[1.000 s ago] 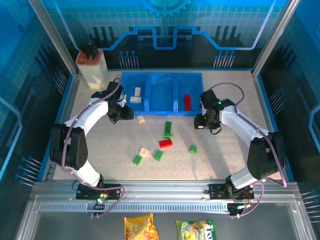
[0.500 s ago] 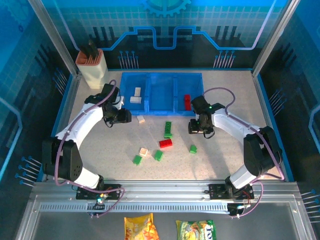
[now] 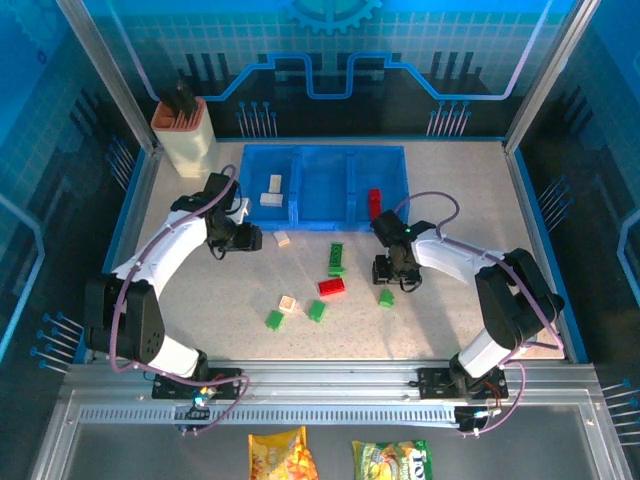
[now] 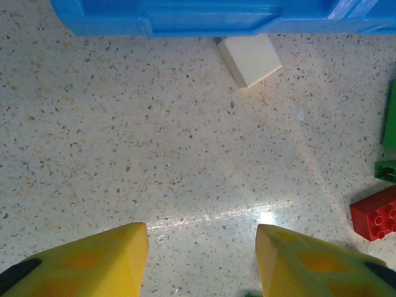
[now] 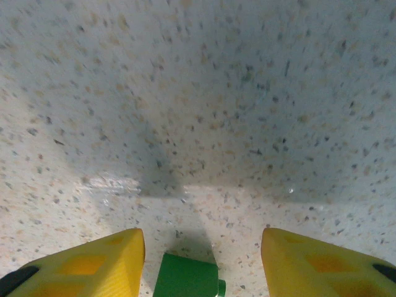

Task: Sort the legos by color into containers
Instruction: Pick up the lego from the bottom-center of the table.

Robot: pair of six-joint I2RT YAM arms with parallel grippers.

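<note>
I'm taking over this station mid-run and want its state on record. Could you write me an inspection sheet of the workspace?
Surface: speckled beige tabletop, no spills seen.
Job's things: translucent blue three-compartment plastic tray holds two small cream studded bricks left, one red studded brick right; middle looks empty. Green, red and cream bricks lie loose in front.
Clutter: beige holder with orange rim far left; two snack packets below the front rail.
Grippers: left gripper open, empty, over bare table near a loose cream brick; right gripper open, empty, just behind a small green brick.
Cables: lilac cables loop along both arms.
Surroundings: blue-lit panel walls, aluminium frame.
</note>
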